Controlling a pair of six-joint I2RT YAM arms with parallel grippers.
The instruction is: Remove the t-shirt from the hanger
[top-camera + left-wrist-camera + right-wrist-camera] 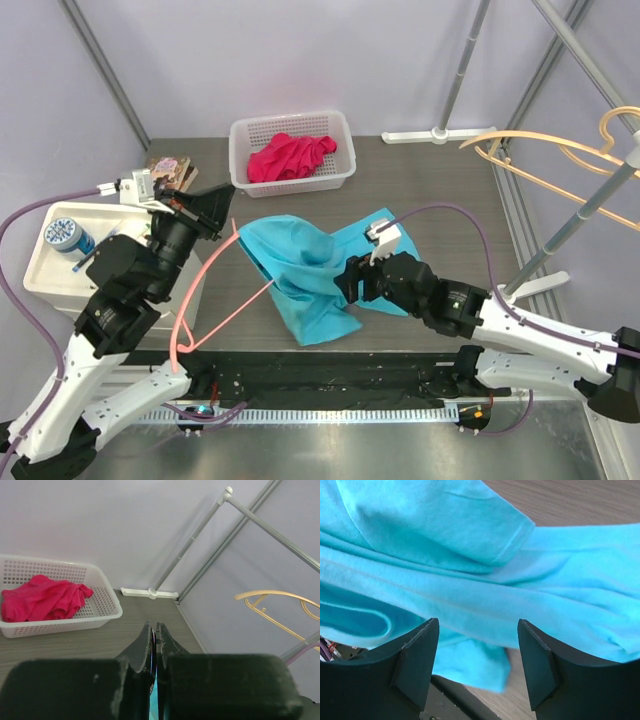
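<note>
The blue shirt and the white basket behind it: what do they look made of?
The shirt looks like soft knit cotton or a blend, matte: it drapes in folds and shows a stitched sleeve hem. The basket is probably moulded white plastic, judging by its rigid, perforated lattice walls.

Bright, even, diffuse light with soft shadows; overhead view sharp, left pincer [155, 630] softly blurred close-up.

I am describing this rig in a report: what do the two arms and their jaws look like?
The left arm and right arm share one design: white lower links, black rounded joints further up. A purple cable loops along each. A white camera block sits at each wrist. The jaws are matte black, flat and wedge-shaped.
</note>
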